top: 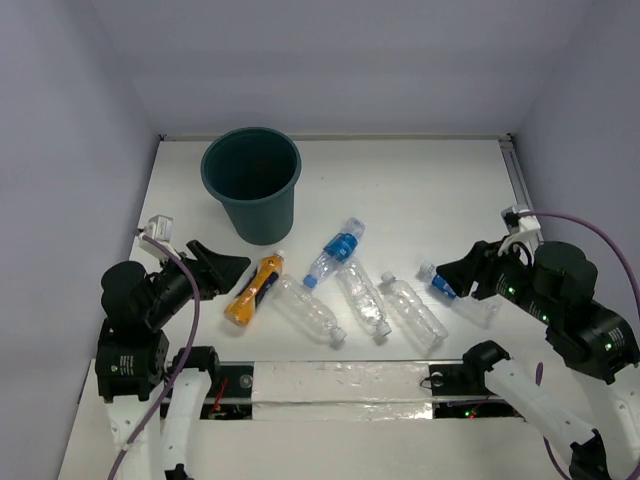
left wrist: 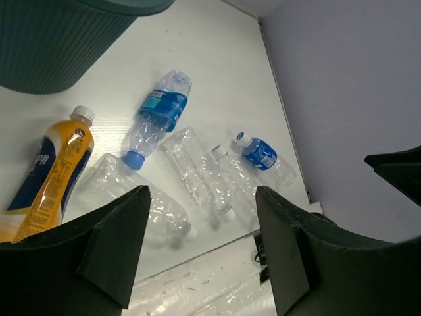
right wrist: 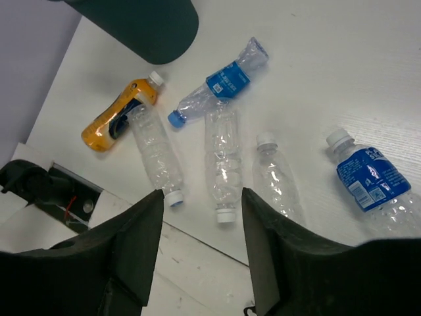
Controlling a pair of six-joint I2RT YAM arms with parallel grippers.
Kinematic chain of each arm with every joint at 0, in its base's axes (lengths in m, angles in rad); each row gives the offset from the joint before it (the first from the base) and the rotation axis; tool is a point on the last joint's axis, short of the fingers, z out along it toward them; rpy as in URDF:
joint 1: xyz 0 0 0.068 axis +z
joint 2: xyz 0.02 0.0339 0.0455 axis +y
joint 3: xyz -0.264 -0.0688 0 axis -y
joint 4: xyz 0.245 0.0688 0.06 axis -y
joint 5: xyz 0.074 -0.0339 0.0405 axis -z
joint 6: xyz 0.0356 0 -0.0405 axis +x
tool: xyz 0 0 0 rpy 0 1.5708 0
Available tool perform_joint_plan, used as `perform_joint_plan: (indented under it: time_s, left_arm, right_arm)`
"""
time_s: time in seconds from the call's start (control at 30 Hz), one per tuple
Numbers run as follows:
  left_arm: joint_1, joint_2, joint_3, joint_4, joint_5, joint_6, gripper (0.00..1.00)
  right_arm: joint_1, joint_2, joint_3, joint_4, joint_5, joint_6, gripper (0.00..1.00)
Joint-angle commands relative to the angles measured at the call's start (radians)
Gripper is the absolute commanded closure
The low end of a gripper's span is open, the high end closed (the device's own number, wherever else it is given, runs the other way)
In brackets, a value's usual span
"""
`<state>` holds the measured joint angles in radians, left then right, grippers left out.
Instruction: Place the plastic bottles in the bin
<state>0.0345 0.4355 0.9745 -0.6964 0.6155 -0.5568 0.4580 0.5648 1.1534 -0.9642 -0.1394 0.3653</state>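
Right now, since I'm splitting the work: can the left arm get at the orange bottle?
Probably yes: the left gripper hangs open right beside the orange bottle, nothing between them or on top of it.

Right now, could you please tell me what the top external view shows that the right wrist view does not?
Only the top external view shows the bin with its whole rim and open mouth, and the left gripper beside the orange bottle. Only the right wrist view shows the print on the white-capped blue-label bottle, seen past the open right gripper. Both show the bin's wall and all six bottles lying on the table.
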Motion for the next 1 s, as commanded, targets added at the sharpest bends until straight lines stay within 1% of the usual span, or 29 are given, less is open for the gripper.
perform_joint_plan:
  time_s: [0.0, 0.03, 0.07, 0.1, 0.13, 0.17, 0.2, 0.23, 0.3, 0.33, 0.37, 0.43, 0.47, 0.53, 0.57, 0.67, 0.7, 0.73, 0.77, 0.8, 0.83, 0.87, 0.9, 0.93, 0.97]
  left_arm:
    - [0.001, 0.003, -0.013, -0.009, 0.036, 0.032, 0.37]
    - [0.001, 0.006, -0.016, -0.012, 0.041, 0.034, 0.38]
    - [0.001, 0.008, -0.02, -0.011, 0.055, 0.043, 0.4]
    - [0.001, 0.006, -0.043, -0.008, 0.058, 0.04, 0.46]
    - [-0.008, 0.017, -0.051, -0.014, 0.028, 0.041, 0.6]
    - [-0.019, 0.026, -0.054, -0.04, 0.003, 0.049, 0.67]
    - [-0.043, 0.035, -0.056, -0.048, -0.022, 0.054, 0.81]
    - [-0.056, 0.052, -0.053, -0.057, -0.046, 0.061, 0.87]
    - [-0.083, 0.078, -0.036, -0.089, -0.121, 0.084, 0.96]
    - [-0.116, 0.116, -0.027, -0.106, -0.15, 0.093, 0.98]
    - [-0.131, 0.135, -0.017, -0.139, -0.218, 0.101, 1.0]
    - [-0.166, 0.198, 0.016, -0.173, -0.29, 0.129, 1.0]
    - [-0.2, 0.215, 0.023, -0.204, -0.36, 0.132, 1.0]
    - [-0.234, 0.261, 0.013, -0.227, -0.425, 0.14, 1.0]
    - [-0.269, 0.272, 0.0, -0.238, -0.48, 0.138, 1.0]
    - [-0.34, 0.31, -0.068, -0.227, -0.575, 0.092, 1.0]
    - [-0.388, 0.321, -0.104, -0.213, -0.594, 0.075, 0.98]
    - [-0.413, 0.35, -0.118, -0.197, -0.606, 0.057, 0.92]
    - [-0.442, 0.37, -0.132, -0.149, -0.606, 0.019, 0.87]
    - [-0.511, 0.397, -0.152, -0.128, -0.641, 0.0, 0.78]
    - [-0.551, 0.466, -0.155, -0.109, -0.666, -0.018, 0.72]
    - [-0.588, 0.503, -0.155, -0.079, -0.728, -0.053, 0.66]
    - [-0.61, 0.541, -0.148, -0.062, -0.746, -0.064, 0.54]
    - [-0.619, 0.609, -0.143, -0.039, -0.75, -0.069, 0.5]
    - [-0.619, 0.633, -0.139, 0.013, -0.749, -0.071, 0.46]
  right_arm:
    - [-0.004, -0.008, -0.021, 0.033, -0.057, 0.009, 0.52]
    - [-0.004, -0.006, -0.032, 0.039, -0.068, 0.012, 0.6]
    - [-0.004, -0.003, -0.038, 0.047, -0.095, 0.014, 0.77]
    - [-0.004, 0.0, -0.046, 0.068, -0.115, 0.015, 0.84]
    - [-0.004, 0.013, -0.061, 0.079, -0.132, 0.015, 0.93]
    - [-0.004, 0.024, -0.067, 0.09, -0.165, 0.015, 0.96]
    - [-0.004, 0.036, -0.073, 0.111, -0.187, 0.015, 0.98]
    - [-0.004, 0.059, -0.08, 0.125, -0.213, 0.015, 0.99]
    - [-0.004, 0.079, -0.103, 0.166, -0.268, 0.017, 1.0]
    - [0.01, 0.09, -0.107, 0.177, -0.272, 0.014, 1.0]
    - [0.019, 0.105, -0.109, 0.183, -0.272, 0.011, 1.0]
    - [0.056, 0.122, -0.113, 0.214, -0.273, 0.011, 1.0]
    - [0.071, 0.136, -0.116, 0.223, -0.27, 0.011, 1.0]
    - [0.119, 0.142, -0.133, 0.26, -0.258, 0.017, 1.0]
    - [0.134, 0.145, -0.145, 0.274, -0.255, 0.02, 1.0]
    - [0.204, 0.164, -0.188, 0.329, -0.233, 0.038, 1.0]
    - [0.229, 0.168, -0.199, 0.367, -0.203, 0.05, 1.0]
    - [0.254, 0.182, -0.221, 0.389, -0.189, 0.058, 1.0]
    - [0.302, 0.196, -0.228, 0.406, -0.163, 0.061, 0.99]
    - [0.329, 0.214, -0.231, 0.432, -0.148, 0.069, 0.99]
    - [0.358, 0.252, -0.235, 0.447, -0.134, 0.073, 0.98]
    - [0.41, 0.268, -0.238, 0.462, -0.117, 0.076, 0.96]
    - [0.428, 0.283, -0.239, 0.494, -0.094, 0.083, 0.94]
    - [0.441, 0.297, -0.239, 0.507, -0.088, 0.086, 0.92]
    - [0.45, 0.316, -0.242, 0.518, -0.085, 0.089, 0.87]
